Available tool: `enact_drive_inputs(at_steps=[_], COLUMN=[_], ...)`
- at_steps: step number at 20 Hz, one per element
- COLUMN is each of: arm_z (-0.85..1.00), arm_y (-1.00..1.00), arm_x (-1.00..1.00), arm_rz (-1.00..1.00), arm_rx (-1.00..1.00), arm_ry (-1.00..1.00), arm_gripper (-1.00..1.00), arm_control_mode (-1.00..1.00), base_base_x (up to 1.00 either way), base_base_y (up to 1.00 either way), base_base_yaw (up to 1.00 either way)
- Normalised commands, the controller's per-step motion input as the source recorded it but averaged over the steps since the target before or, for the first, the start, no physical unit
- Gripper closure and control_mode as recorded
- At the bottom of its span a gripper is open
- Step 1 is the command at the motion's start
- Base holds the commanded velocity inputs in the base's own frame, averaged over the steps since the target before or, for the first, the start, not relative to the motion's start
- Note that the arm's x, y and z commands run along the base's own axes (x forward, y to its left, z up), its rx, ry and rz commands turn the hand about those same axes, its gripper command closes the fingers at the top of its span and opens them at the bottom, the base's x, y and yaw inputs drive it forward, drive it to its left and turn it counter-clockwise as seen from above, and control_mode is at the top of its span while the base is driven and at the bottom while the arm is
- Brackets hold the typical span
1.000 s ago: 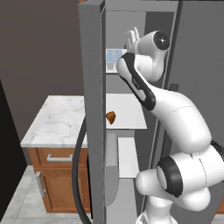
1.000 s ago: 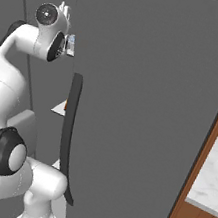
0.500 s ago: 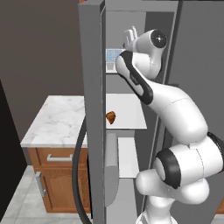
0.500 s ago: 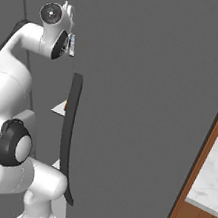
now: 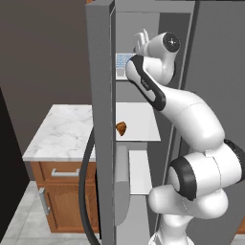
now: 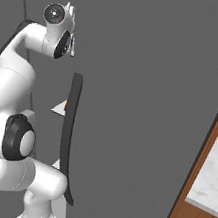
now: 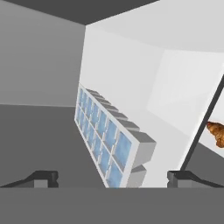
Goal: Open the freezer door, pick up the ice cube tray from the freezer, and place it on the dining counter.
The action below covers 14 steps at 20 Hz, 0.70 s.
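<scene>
A: Freezer door (image 5: 99, 119) stands open, my arm's reaching into the freezer (image 5: 143, 28) at the upper shelf.

B: Tray?

A: Ice cube tray (image 7: 109, 140) lies on that white shelf, just ahead of my gripper (image 7: 113, 177), between the spread fingers, not touched yet.

B: Risks?

A: Hand's rolled, so the tips could catch the tray's corner and shove it back. Croissant (image 5: 121, 128) sits one shelf below, probably safe.
</scene>
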Motion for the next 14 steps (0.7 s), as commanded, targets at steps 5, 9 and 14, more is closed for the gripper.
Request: enact_drive_inputs(at_steps=[5,9,14], arm_z=[-0.2,-0.17,-0.1], arm_y=[0.0,0.0,0.0], arm_x=[0.06,0.05,0.07], arm_rz=[0.0,0.0,0.0], arm_rx=[0.0,0.0,0.0], arm_ry=[0.0,0.0,0.0], arm_gripper=[-1.0,-1.0,-1.0], arm_control_mode=[-1.0,-1.0,-1.0], base_base_x=[0.0,0.0,0.0], base_base_y=[0.0,0.0,0.0], base_base_yaw=[0.0,0.0,0.0])
